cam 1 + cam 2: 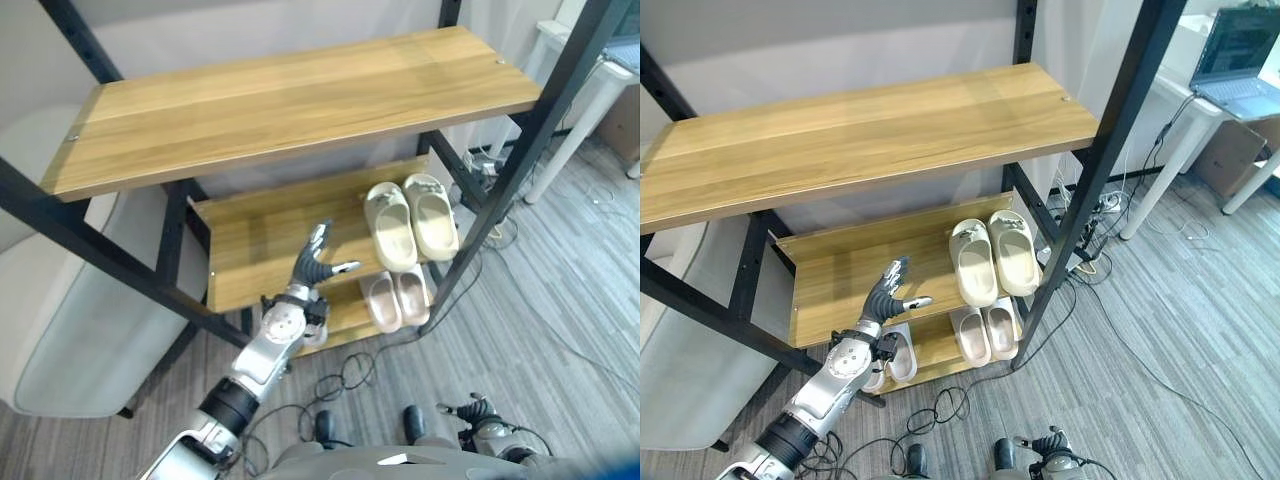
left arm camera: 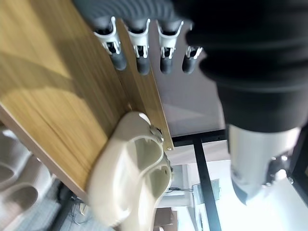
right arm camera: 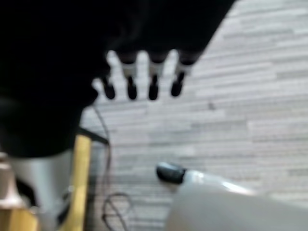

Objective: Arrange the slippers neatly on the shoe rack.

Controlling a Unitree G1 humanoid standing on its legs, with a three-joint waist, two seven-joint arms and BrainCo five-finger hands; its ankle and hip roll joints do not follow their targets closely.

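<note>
Cream slippers (image 1: 410,222) are sitting paired at the middle shelf's (image 1: 255,240) right end, soles down. Left hand (image 1: 315,262) is hovering nearby, fingers spread, empty. Right hand (image 3: 139,82) is hanging low, seemingly relaxed.

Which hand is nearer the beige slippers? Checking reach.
Left. The left hand hovers open just beside the beige slippers; the right hand hangs low near the floor.

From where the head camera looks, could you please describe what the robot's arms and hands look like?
The left robot hand has dark grey fingers with silver tips and a separate thumb. Behind it sits a rounded silver wrist joint, then a silver-grey forearm with a black band near the elbow. In its wrist view a dark ribbed cover wraps the back of the hand. The right robot hand, low by the floor, shows the same silver and dark build.
</note>
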